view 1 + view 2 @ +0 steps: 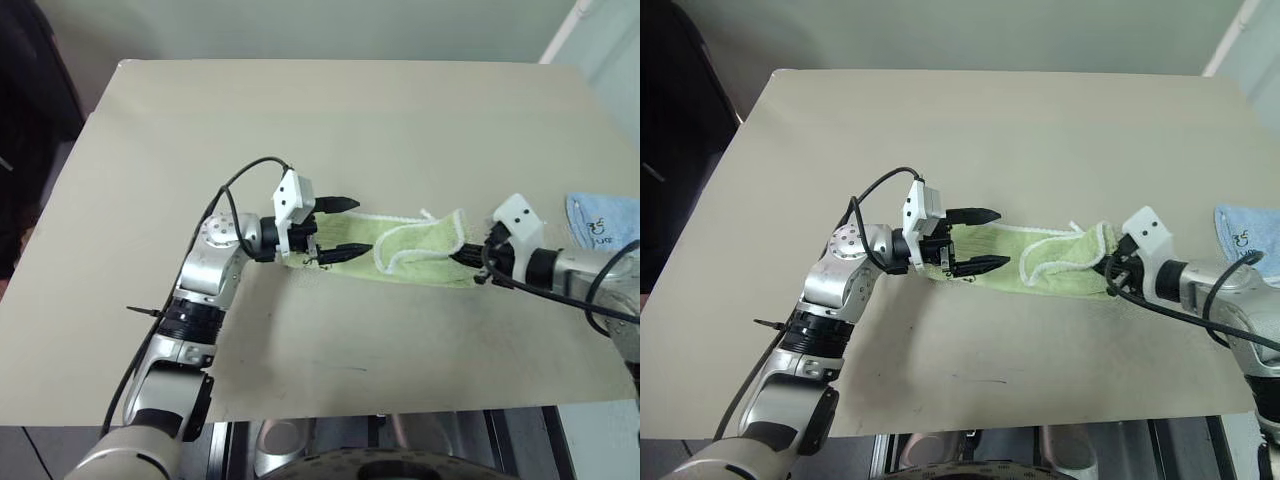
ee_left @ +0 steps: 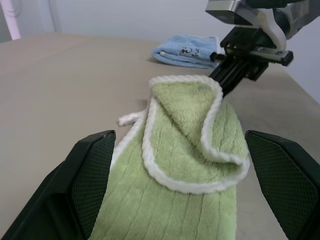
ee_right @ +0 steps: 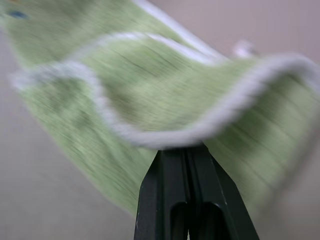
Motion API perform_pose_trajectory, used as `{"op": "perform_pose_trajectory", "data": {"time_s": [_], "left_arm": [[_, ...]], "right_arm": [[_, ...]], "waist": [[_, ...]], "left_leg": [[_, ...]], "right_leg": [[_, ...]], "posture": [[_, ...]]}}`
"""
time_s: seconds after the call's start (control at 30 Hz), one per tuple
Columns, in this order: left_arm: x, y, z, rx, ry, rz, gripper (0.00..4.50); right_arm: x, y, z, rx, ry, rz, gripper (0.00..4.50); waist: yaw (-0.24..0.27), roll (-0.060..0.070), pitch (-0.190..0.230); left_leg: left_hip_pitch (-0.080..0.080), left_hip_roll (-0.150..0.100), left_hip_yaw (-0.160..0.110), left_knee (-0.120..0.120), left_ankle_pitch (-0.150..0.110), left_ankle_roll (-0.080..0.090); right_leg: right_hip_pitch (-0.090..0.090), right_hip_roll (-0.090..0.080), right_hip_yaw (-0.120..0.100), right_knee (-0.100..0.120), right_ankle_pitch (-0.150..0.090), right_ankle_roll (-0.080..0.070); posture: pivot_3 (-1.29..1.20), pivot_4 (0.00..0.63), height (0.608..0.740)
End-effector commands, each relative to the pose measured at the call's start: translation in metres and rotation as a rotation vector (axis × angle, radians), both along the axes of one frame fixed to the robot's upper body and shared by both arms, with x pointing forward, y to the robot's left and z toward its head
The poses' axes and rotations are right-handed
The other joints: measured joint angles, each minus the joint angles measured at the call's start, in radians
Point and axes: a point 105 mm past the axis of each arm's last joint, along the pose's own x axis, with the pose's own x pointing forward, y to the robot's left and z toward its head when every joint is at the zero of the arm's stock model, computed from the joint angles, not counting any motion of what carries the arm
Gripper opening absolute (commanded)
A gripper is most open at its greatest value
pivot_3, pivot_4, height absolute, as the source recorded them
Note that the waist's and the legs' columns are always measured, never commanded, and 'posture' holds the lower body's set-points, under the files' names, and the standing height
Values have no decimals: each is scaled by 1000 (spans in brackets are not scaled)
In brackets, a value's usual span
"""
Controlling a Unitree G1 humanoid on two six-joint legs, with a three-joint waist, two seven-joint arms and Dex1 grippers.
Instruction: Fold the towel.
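- Right hand (image 1: 1110,268) is clamped on the towel's (image 1: 1040,258) end, its corner curled over toward the left hand.
- Left hand (image 1: 975,240), fingers apart, straddles the opposite end on the tabletop (image 1: 990,120).
- Likely mid-fold: next, carry the pinched end across, edges aligned.

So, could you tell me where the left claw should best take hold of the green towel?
Probably the flat, single-layer end of the towel lying between the open left claw fingers, approached level from the robot's left. The opposite end is already folded over and pinched by the right claw.
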Motion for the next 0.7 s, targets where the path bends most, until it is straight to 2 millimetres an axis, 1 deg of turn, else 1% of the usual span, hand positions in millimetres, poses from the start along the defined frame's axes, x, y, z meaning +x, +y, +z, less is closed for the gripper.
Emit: {"op": "perform_pose_trajectory", "data": {"time_s": [0.03,0.17,0.23,0.3,0.4,0.43,0.5,0.53,0.57,0.63,0.7], "left_arm": [[-2,-2,10,-10,-47,-6,4500],[0,-1,11,-17,-47,4,4500],[3,2,14,-23,-55,15,4500],[7,4,22,-56,-58,36,4500],[10,6,26,-77,-56,50,4500],[12,8,30,-95,-69,61,4500],[18,9,42,-154,-117,102,4500],[19,9,45,-174,-130,110,4500],[16,6,49,-207,-115,94,4319],[12,3,52,-243,-87,70,3898],[8,-4,49,-249,-74,43,3173]], "right_arm": [[13,18,15,18,-66,42,64],[21,38,29,77,-98,83,64],[25,43,30,90,-111,83,64],[26,44,32,106,-116,81,64],[25,45,32,116,-119,81,64],[23,43,38,143,-155,84,64],[20,31,58,300,-224,32,64],[18,27,63,352,-242,12,64],[15,21,65,359,-261,-12,20],[8,17,64,370,-266,-26,0],[3,13,62,390,-290,-59,0]], "waist": [[-5,0,0],[-4,0,0],[-2,0,0],[-1,0,0],[-1,0,0],[0,0,0],[6,0,0],[7,0,0],[7,0,0],[6,0,0],[6,0,0]], "left_leg": [[0,0,0,0,0,0],[0,0,0,1,1,1],[0,0,0,1,2,1],[0,0,0,1,2,1],[0,0,0,1,2,1],[0,0,0,1,2,1],[0,0,0,0,2,1],[-1,0,0,1,2,1],[-1,0,0,1,2,1],[-1,-1,0,1,3,-1],[-1,-1,1,2,3,-2]], "right_leg": [[0,0,0,0,1,0],[0,0,0,0,1,-2],[0,0,0,0,1,-3],[0,-1,0,0,0,-3],[0,-1,0,0,0,-3],[0,-1,0,0,0,-3],[0,-1,0,0,0,-3],[0,-1,-1,0,0,-3],[0,-1,0,0,0,-3],[0,-1,0,-1,0,-3],[0,-1,0,-1,-1,-4]], "posture": [[0,150,740],[0,150,740],[0,150,740],[0,150,740],[0,150,740],[0,150,740],[0,150,740],[0,150,740],[0,150,740],[0,150,740],[0,150,740]]}}
